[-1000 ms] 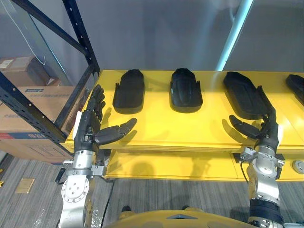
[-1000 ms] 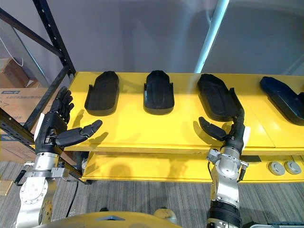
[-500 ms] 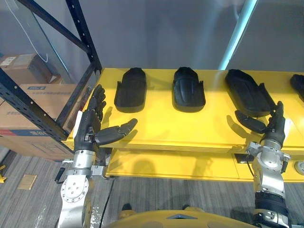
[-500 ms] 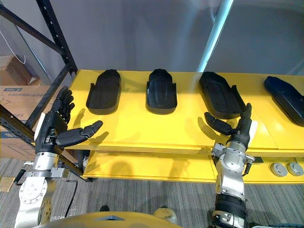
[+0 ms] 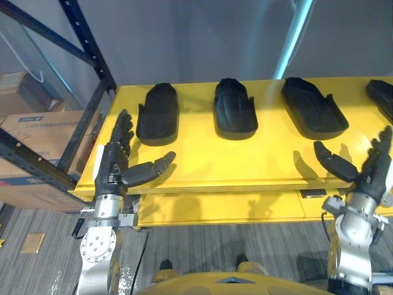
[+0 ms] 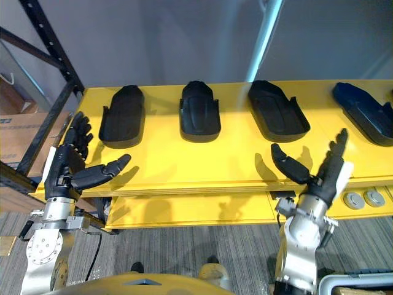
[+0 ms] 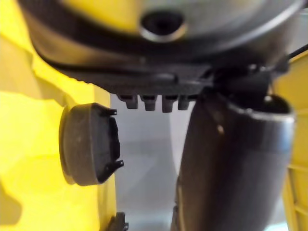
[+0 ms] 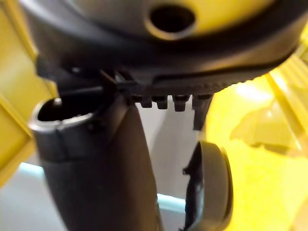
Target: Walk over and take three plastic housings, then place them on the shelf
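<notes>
Yellow table [image 5: 245, 161] carries 4 black plastic housings in a row along its far half: left housing [image 5: 158, 114], middle housing [image 5: 234, 110], right housing [image 5: 312, 115] & a fourth housing [image 6: 363, 118] at the far-right edge. All lie flat, apart from each other, none held. Left hand [image 5: 110, 167] is at the table's near-left edge, fingers straight & pointing far, thumb stuck out to the right. The left housing lies just far-right of it, not touching. Right hand [image 6: 323, 179] is at the near-right edge, fingers spread, thumb out to the left. The right housing sits far-left of it w/ a clear gap. Black rack [image 5: 87, 44] & cardboard boxes [image 5: 31, 132] stand left of the table.
</notes>
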